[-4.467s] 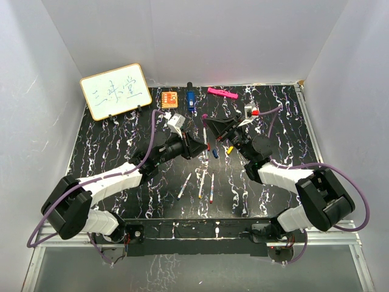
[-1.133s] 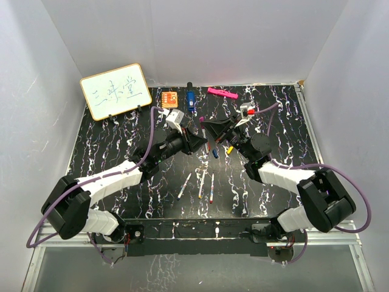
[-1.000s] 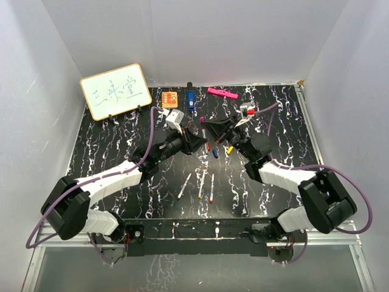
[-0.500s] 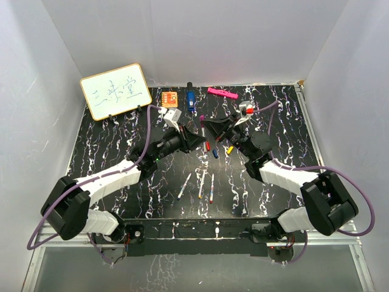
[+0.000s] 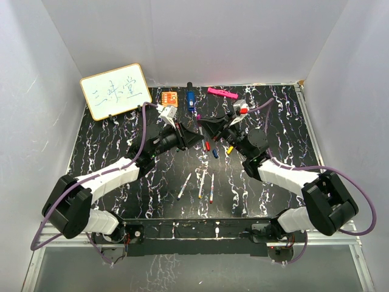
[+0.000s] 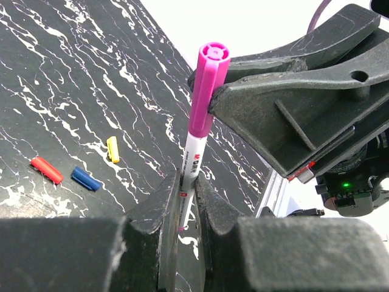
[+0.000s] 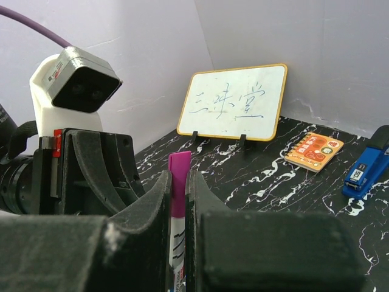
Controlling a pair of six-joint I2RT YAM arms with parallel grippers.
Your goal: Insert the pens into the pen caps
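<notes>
Capping step, left gripper (image 6: 187, 185) clamped on the white barrel of the pen (image 6: 192, 161), right gripper (image 7: 178, 181) pinching the purple cap (image 6: 204, 97) over its tip, mid-air above the table (image 5: 109, 152). Next up, I'd guess, was a straight push to seat it fully.

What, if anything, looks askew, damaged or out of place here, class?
Nothing stands out. The purple cap sits straight on the pen held between the left gripper and right gripper; a red cap, blue cap, yellow cap and three pens lie flat on the table.
</notes>
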